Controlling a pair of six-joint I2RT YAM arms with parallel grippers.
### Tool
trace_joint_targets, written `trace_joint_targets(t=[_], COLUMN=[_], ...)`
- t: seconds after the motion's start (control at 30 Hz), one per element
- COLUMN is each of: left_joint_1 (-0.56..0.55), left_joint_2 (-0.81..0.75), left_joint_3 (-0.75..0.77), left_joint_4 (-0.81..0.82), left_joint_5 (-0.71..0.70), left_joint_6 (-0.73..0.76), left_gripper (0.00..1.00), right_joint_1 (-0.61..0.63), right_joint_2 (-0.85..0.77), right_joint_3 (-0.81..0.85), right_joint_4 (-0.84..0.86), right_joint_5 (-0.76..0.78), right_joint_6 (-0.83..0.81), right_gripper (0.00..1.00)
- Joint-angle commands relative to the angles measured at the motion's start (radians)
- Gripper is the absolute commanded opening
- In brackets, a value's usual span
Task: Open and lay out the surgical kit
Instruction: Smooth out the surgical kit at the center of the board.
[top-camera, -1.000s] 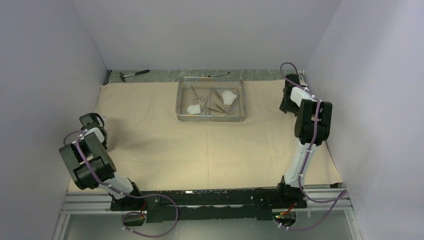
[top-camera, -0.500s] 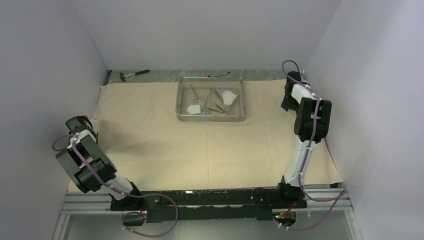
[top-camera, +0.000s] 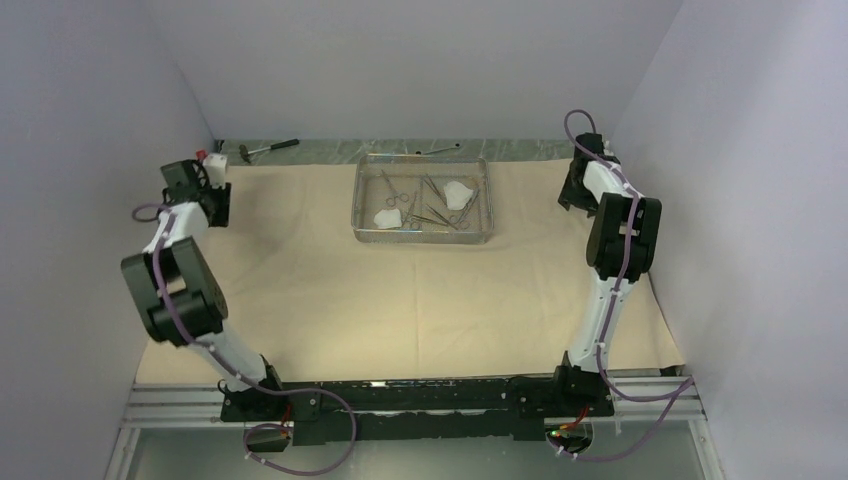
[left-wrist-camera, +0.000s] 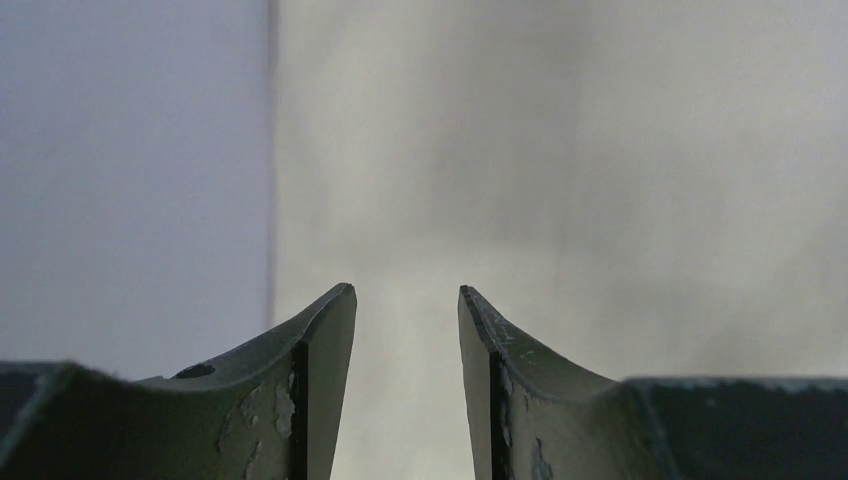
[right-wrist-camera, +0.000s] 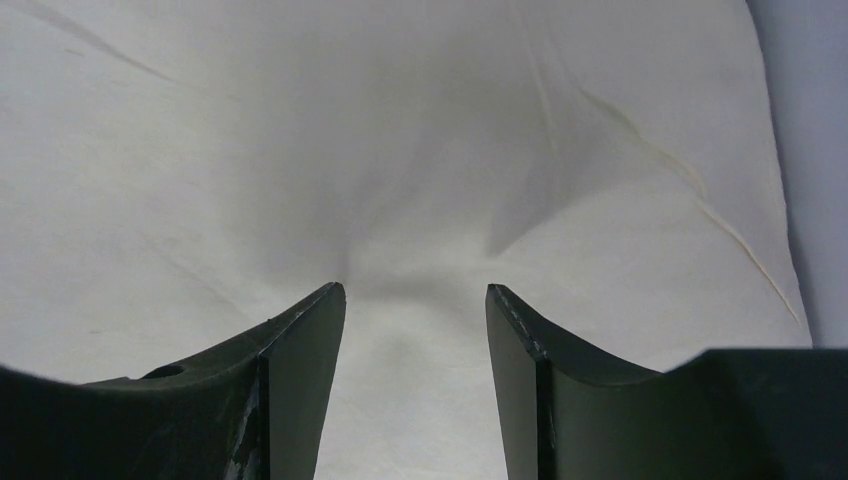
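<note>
The opening half of the job looks done, judging from how things lie. The wrap sheet is spread flat over nearly the whole table, from the bottom of the top view up to the strip along the back wall, with no fold left covering anything. The wire-mesh tray stands uncovered on it at the upper centre of the frame. What I judge is left is the laying out. The ring-handled clamps, the tweezers and the white gauze pads all lie inside the tray, crossed over one another, and none is set out on the sheet. I can make out two white patches for certain, and a third only doubtfully. The left gripper is at the upper left of the frame over the sheet's far corner. Its wrist view shows the fingers spread with nothing between them, tan sheet below and the wall just to the left. The right gripper is at the upper right over the opposite far corner, also spread and empty. Its wrist view shows a soft pucker in the sheet just ahead of the fingertips, though I cannot tell if they touch it. Both arms look busy smoothing or squaring the corners, well apart from the tray. The hammer and the small wrench lie beyond the sheet's far edge.
</note>
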Motion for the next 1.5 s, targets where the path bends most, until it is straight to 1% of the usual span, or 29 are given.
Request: trace_joint_targets(t=[0.0, 0.13, 0.23, 0.33, 0.47, 0.6, 0.73, 0.87, 0.93, 1.1, 1.27, 1.37, 1.47], left_joint_1=[-0.067, -0.126, -0.156, -0.183, -0.183, -0.175, -0.15, -0.138, -0.138, -0.138, -0.14, -0.141, -0.143], left_joint_2=[0.204, 0.349, 0.424, 0.47, 0.514, 0.557, 0.567, 0.561, 0.555, 0.537, 0.462, 0.399, 0.367], left_joint_3=[0.157, 0.261, 0.303, 0.287, 0.261, 0.256, 0.238, 0.241, 0.263, 0.389, 0.454, 0.459, 0.48], left_joint_4=[-0.006, -0.003, -0.008, 0.038, 0.092, 0.111, 0.125, 0.123, 0.107, 0.038, 0.009, -0.001, -0.063], left_joint_5=[0.05, 0.034, -0.004, -0.082, -0.207, -0.318, -0.371, -0.353, -0.31, -0.208, -0.109, -0.096, -0.115], left_joint_6=[-0.117, -0.122, -0.1, -0.033, 0.03, 0.09, 0.104, 0.107, 0.097, 0.003, -0.077, -0.107, -0.15], left_gripper=[0.48, 0.47, 0.47, 0.47, 0.47, 0.46, 0.47, 0.47, 0.48, 0.49, 0.51, 0.52, 0.54], right_joint_1=[0.035, 0.047, 0.055, 0.059, 0.06, 0.059, 0.058, 0.059, 0.059, 0.058, 0.061, 0.062, 0.065], right_joint_2=[0.03, 0.066, 0.085, 0.085, 0.071, 0.066, 0.086, 0.104, 0.105, 0.111, 0.1, 0.085, 0.063], right_joint_3=[0.108, 0.167, 0.192, 0.183, 0.153, 0.133, 0.116, 0.119, 0.135, 0.22, 0.279, 0.281, 0.252], right_joint_4=[0.018, -0.006, -0.033, -0.04, -0.039, -0.04, -0.043, -0.056, -0.063, -0.101, -0.137, -0.14, -0.108], right_joint_5=[-0.043, -0.053, -0.045, -0.035, -0.016, 0.017, 0.038, 0.061, 0.061, 0.034, -0.013, -0.04, -0.059], right_joint_6=[-0.044, -0.049, -0.053, -0.053, -0.055, -0.067, -0.084, -0.082, -0.08, -0.064, -0.049, -0.037, -0.043], right_gripper=[0.59, 0.62, 0.63, 0.64, 0.65, 0.66, 0.66, 0.66, 0.66, 0.66, 0.66, 0.67, 0.68])
